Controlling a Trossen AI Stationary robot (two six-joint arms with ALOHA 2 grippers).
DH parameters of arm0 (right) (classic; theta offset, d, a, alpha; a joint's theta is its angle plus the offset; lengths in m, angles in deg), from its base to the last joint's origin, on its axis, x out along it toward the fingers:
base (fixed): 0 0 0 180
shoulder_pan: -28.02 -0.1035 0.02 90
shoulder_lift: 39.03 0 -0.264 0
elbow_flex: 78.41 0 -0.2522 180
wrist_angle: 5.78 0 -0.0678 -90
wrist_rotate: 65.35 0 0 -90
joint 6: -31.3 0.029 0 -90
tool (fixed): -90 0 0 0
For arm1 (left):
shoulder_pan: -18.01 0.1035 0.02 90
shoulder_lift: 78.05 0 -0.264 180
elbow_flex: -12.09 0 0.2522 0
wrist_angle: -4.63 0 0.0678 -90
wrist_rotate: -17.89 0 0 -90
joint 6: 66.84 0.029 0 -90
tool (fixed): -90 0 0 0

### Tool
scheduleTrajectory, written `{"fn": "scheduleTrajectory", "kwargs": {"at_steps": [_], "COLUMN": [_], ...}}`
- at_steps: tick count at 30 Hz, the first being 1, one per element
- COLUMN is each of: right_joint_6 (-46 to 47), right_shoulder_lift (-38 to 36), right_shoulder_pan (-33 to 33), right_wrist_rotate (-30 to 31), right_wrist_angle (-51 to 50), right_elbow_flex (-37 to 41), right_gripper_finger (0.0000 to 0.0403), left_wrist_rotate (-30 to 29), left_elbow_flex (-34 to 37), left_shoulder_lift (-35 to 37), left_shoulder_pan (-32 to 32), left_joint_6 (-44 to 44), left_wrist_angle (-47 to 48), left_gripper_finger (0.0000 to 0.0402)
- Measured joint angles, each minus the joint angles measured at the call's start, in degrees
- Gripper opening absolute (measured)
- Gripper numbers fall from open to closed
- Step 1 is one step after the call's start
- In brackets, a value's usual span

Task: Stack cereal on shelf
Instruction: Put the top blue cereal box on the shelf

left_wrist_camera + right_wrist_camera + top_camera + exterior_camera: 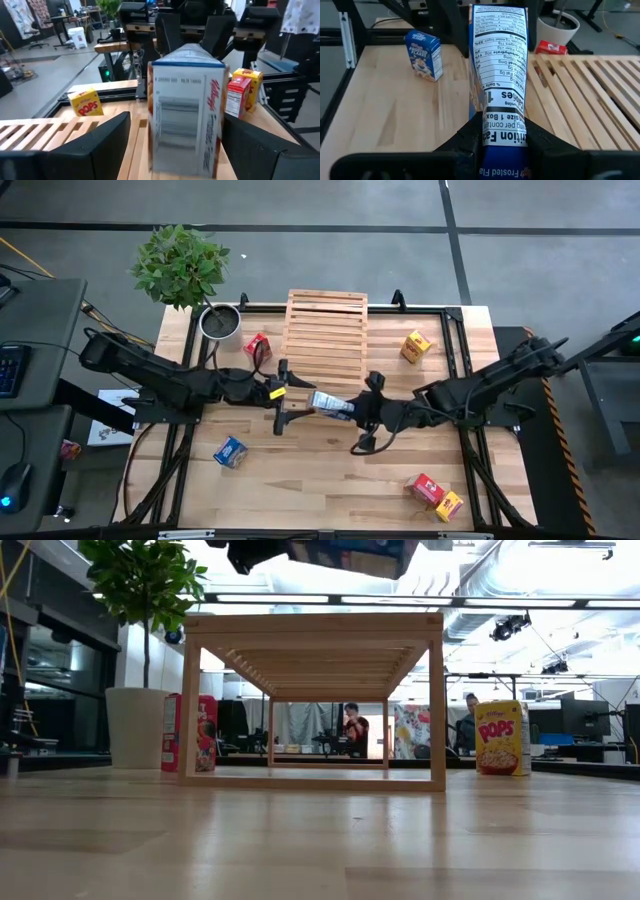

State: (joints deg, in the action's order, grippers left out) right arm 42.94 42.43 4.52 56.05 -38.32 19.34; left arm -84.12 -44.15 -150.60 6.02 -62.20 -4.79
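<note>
While the right gripper clamps a blue cereal box above mid-table, just near of the shelf, the left gripper stands wide open at the box's left end, fingers either side, not gripping. Other boxes lie scattered: a red one left of the shelf, a yellow one right.

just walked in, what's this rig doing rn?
It is stacking cereal boxes onto the wooden shelf. The right pincer is shut on a blue cereal box, held above the table just in front of the shelf. The left pincer stands open around the box's other end. The shelf top carries no boxes yet. The other five boxes sit on the table around it.
</note>
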Motion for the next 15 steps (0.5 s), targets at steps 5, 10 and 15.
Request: {"fn": "scheduleTrajectory", "kwargs": {"at_steps": [5,10,15], "right_joint_6": [-2.17,-2.04,-2.22], "right_shoulder_lift": [0.82,0.8,0.8], "right_shoulder_pan": [1.19,1.5,1.56], "right_wrist_rotate": [-1.82,-3.52,-3.39], "right_wrist_angle": [2.26,3.6,3.54], "right_elbow_flex": [0.0,0.0,0.0], "right_gripper_finger": [0.0073,0.0073,0.0087], "left_wrist_rotate": [2.72,2.99,3.02], "left_elbow_flex": [0.0,0.0,0.0], "left_shoulder_lift": [0.0,0.02,0.02], "left_shoulder_pan": [0.41,0.37,0.35], "left_joint_6": [-0.11,-0.91,-1.0], "left_wrist_angle": [1.77,1.95,2.4], "left_gripper_finger": [0.0286,0.0275,0.0202]}}
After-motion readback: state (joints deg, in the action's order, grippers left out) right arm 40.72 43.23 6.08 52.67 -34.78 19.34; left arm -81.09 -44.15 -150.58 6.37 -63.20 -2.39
